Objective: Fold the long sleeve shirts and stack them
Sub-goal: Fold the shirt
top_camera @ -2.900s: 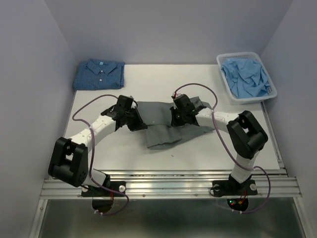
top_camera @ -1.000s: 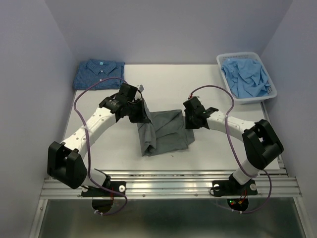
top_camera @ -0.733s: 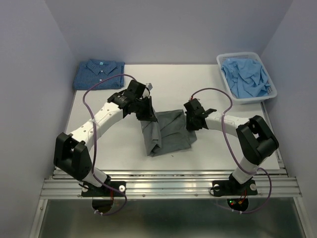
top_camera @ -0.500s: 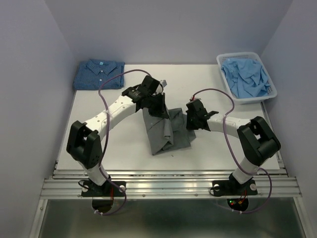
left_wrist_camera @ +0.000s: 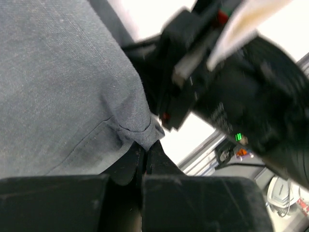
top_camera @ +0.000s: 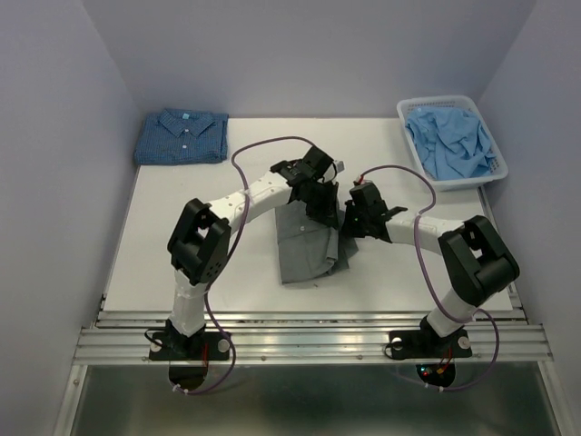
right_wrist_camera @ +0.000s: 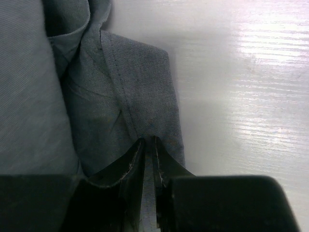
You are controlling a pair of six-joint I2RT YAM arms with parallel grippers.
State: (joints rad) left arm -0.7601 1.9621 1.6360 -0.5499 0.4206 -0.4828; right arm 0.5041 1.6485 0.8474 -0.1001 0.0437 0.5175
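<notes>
from my end the grey shirt [top_camera: 307, 254] is lying partly folded in the middle of the table [top_camera: 200, 245], and the left claw [top_camera: 324, 211] is reached right across its far edge, pinched shut on a corner of the grey cloth. the right claw [top_camera: 352, 224] is just beside it at the shirt's right edge, jaws squeezed nearly together on the hem, low at the table top. the dark blue check shirt [top_camera: 182, 136] sits folded in the far left corner, well apart, and the white basket [top_camera: 405, 116] at far right holds crumpled light blue clothes [top_camera: 454, 141]
</notes>
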